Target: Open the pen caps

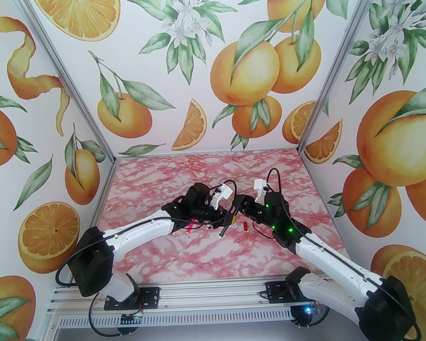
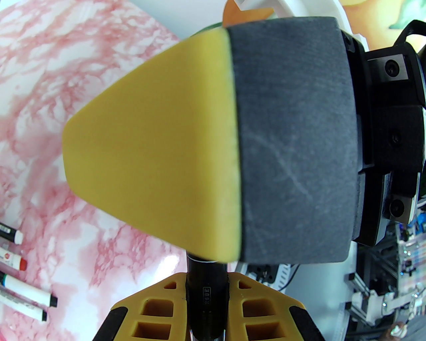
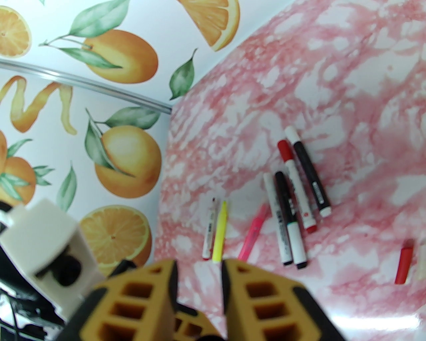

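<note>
Fingers of the left arm point(image 2: 153, 303), yellow latticed plastic, pinch a slim black pen barrel point(image 2: 206, 293). The right arm's dark-padded fingers point(image 3: 259, 299) stand slightly apart, gripping nothing. A stubby red plastic cap point(image 3: 404, 266) lies loose on the pink marbled tabletop point(image 3: 332, 83) to their right; capped markers point(image 3: 293, 199) cluster beyond, well clear of the orange-printed wall point(image 3: 116, 150).

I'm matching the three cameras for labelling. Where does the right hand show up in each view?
Top external: right hand at mid-table, at the end of the arm reaching in from the lower right.
Left wrist: right hand close up at centre, yellow and grey, above the black pen.
Right wrist: right hand at bottom centre, yellow fingers.
Shared landmark: pink marble table.
</note>
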Robot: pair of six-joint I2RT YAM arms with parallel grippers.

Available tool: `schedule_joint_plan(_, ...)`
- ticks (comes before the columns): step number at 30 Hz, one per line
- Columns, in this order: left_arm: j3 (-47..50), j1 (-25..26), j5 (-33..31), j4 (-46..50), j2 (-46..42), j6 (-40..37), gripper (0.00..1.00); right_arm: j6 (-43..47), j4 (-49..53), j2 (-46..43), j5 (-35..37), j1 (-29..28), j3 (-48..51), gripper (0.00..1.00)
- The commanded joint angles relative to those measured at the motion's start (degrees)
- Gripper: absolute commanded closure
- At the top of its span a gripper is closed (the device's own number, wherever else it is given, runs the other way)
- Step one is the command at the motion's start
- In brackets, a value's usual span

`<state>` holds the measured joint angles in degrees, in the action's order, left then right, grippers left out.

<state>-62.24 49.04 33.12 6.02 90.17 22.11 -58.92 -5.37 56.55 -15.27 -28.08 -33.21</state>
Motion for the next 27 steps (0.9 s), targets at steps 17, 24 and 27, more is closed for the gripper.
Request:
schedule_joint_plan(17,-1.3,0.1,0.3,1.3,-1.0,-0.8,0.96,3.0,3.3,-0.7,0.1,-1.0,0.3,0.81)
schedule_joint_plan(24,-0.5,0.5,-2.7,5.0,-2.2,-2.9,0.96,3.8,5.6,-1.0,3.8,-1.1,-1.6,0.87)
schedule_joint_plan(27,0.0,1.0,-4.6,6.2,-3.1,-3.7,0.96,3.9,8.4,-1.3,7.9,-1.0,-2.9,0.88)
